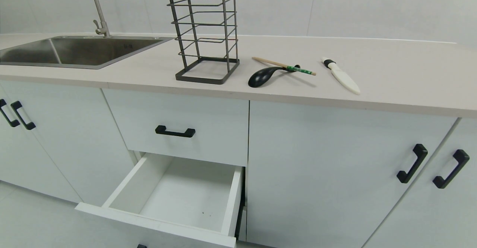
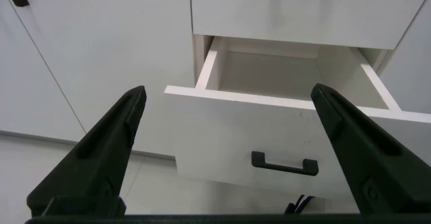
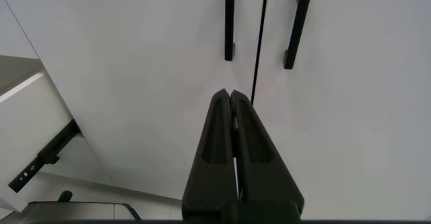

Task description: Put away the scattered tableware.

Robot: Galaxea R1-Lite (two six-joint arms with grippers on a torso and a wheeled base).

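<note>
On the counter lie a black spoon (image 1: pixel 263 76), a wooden chopstick (image 1: pixel 284 66) with a green band resting across the spoon's handle, and a white knife (image 1: pixel 342 76) with a black collar. Below the counter a white drawer (image 1: pixel 223 212) stands pulled out and empty; the left wrist view looks at its front panel (image 2: pixel 222 126) and black handle (image 2: pixel 284 163). My left gripper (image 2: pixel 229 93) is open, in front of that drawer and apart from it. My right gripper (image 3: pixel 231 99) is shut with nothing in it, facing the white cabinet doors (image 3: pixel 168 76) low down.
A black wire rack (image 1: pixel 207 31) stands on the counter left of the spoon. A steel sink (image 1: pixel 74 50) with a tap (image 1: pixel 95 5) is at the far left. A shut drawer with a black handle (image 1: pixel 175 131) sits above the pulled-out one. Cabinet door handles (image 1: pixel 411 164) are at the right.
</note>
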